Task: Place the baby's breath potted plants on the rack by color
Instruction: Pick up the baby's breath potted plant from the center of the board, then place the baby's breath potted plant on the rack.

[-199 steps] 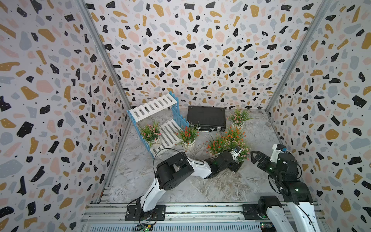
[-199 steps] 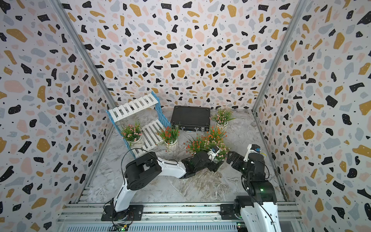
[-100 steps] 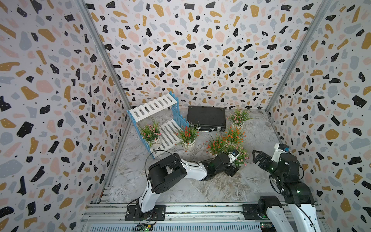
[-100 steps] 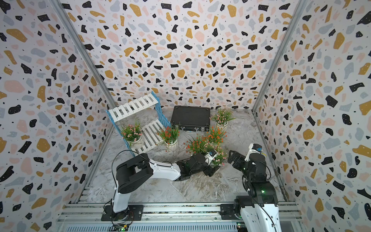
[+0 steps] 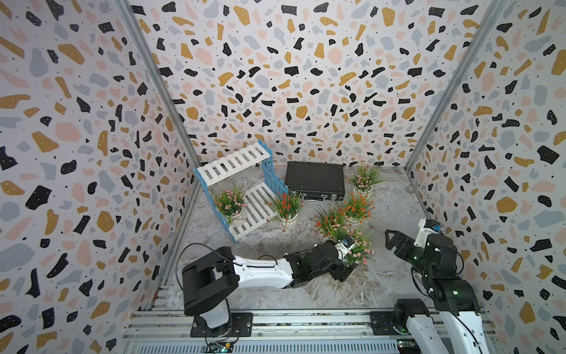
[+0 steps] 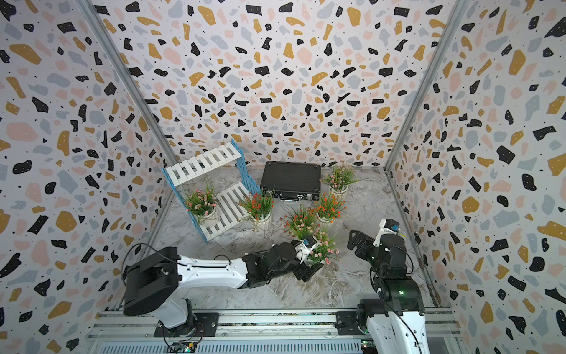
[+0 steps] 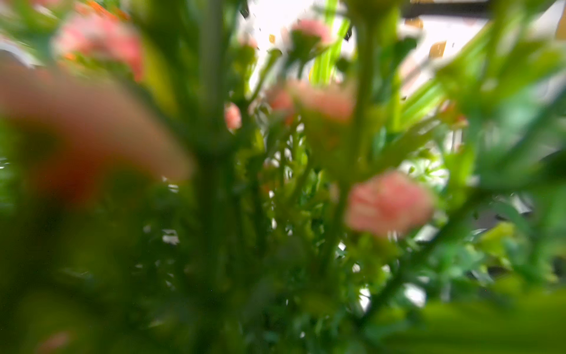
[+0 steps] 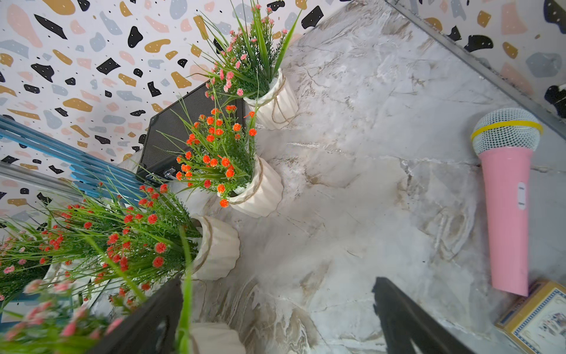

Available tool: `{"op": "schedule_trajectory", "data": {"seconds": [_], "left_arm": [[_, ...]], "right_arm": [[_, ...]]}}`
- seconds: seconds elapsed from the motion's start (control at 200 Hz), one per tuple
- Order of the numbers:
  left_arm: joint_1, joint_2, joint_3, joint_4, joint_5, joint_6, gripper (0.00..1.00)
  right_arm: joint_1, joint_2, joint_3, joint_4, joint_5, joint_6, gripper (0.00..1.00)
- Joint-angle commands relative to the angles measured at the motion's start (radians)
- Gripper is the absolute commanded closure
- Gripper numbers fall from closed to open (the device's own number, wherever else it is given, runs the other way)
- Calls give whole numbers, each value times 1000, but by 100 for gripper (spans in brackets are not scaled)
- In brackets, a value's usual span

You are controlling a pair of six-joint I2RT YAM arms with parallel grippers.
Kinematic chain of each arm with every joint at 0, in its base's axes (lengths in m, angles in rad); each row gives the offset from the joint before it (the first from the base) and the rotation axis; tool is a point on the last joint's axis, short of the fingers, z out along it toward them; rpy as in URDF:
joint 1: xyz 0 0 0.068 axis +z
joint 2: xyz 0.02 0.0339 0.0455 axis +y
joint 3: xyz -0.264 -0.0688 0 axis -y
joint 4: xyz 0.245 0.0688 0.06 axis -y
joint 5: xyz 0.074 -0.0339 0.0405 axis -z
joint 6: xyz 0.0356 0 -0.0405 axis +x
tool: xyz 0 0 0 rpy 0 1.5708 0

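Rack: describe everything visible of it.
The rack is a small two-tier stand with white slatted shelves between blue picket-fence side panels, seemingly painted wood. It stands upright on the table in the back left corner, close to the wall. Its top shelf is bare. One pink plant in a white pot sits on the lower shelf, by the left side panel.

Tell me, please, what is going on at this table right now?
The left claw is low in the nearest pink-flowered plant in a white ribbed pot. Foliage hides the pot, so a grip cannot be confirmed. The right claw hangs open and empty nearby. One pink plant stands on the lower shelf of the white-and-blue slatted rack. The other four wait on the marble table.
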Motion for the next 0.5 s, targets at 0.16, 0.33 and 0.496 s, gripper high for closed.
{"op": "schedule_trajectory", "data": {"seconds": [0.16, 0.33, 0.496], "left_arm": [[-10, -283, -27, -174, -139, -82, 15], [15, -425, 20, -417, -266, -117, 15], [120, -559, 17, -536, -309, -149, 15]], "right_arm": [[-4, -1, 39, -8, -8, -18, 1], [-4, 20, 24, 17, -38, -29, 2], [-4, 42, 7, 46, -73, -37, 2]]}}
